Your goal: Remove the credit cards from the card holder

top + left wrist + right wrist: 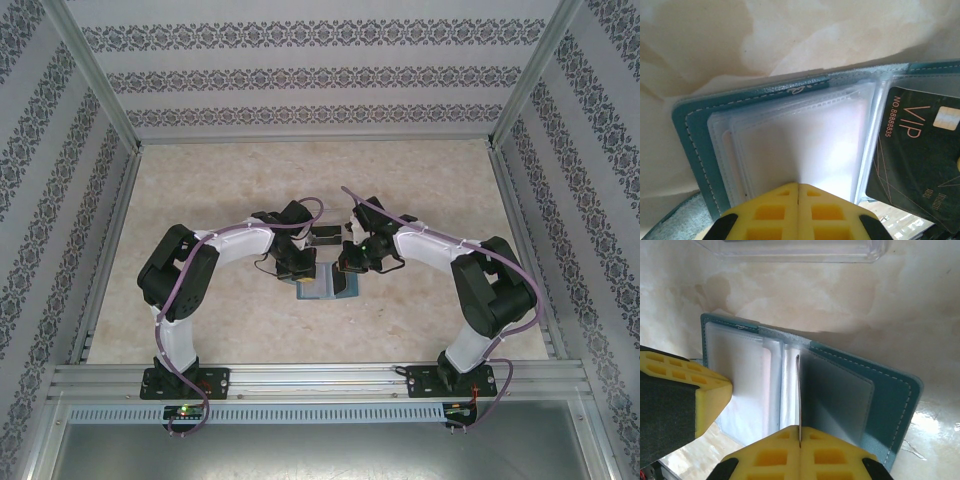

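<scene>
Closest in the left wrist view, the yellow fingers of the left gripper (798,186) are pressing tightly together, resting on the clear plastic sleeves of the card holder (695,145). The card holder, a teal bifold with pale stitching, is lying open on the pale marbled surface (790,35), with its sleeves fanning up from the spine. To the right of the sleeves, a dark card (920,150) printed with "VIP" and a number is sitting tilted in front of the glossy plastic, held by the right gripper. Under its lower edge, the pale marbled surface is showing.

Closest in the right wrist view, the right gripper (800,429) is holding its yellow fingers shut on the dark card, which is standing upright and seen edge-on. One finger (700,390) of the left gripper is reaching in from the left over the sleeves. A clear plastic box (800,252) is lying on the surface beyond the card holder, apart from it.

From above, both arms are bending inward, and the two grippers are meeting over the open card holder in the middle of the surface.
</scene>
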Available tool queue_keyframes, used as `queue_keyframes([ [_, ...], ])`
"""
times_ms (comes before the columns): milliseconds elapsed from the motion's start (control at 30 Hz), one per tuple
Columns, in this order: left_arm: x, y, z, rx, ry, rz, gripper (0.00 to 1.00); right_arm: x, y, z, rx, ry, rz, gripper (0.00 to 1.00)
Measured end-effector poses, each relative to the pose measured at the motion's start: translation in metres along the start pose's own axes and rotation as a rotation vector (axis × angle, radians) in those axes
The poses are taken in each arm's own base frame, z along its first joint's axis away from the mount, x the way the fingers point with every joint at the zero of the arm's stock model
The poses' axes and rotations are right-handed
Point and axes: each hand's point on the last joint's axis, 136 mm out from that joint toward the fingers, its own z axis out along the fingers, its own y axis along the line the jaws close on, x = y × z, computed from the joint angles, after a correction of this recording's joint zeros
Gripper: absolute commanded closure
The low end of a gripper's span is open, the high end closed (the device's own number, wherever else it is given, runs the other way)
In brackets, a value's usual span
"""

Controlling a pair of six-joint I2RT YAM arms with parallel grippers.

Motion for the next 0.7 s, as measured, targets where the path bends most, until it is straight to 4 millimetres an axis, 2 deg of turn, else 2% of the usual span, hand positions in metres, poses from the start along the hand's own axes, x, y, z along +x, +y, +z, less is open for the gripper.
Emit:
queue_keyframes([
  [400,-0.006,0.005,-0.006,-0.047,-0.034,-0.003,0.96,-0.008,0.014,-0.010,-0.035,-0.017,-0.038,0.98],
  [700,-0.018,0.010,-0.036,-0.027,-0.129,-0.014,0.96,-0.013,0.028,-0.025,-0.062,-0.016,-0.211,1.00],
])
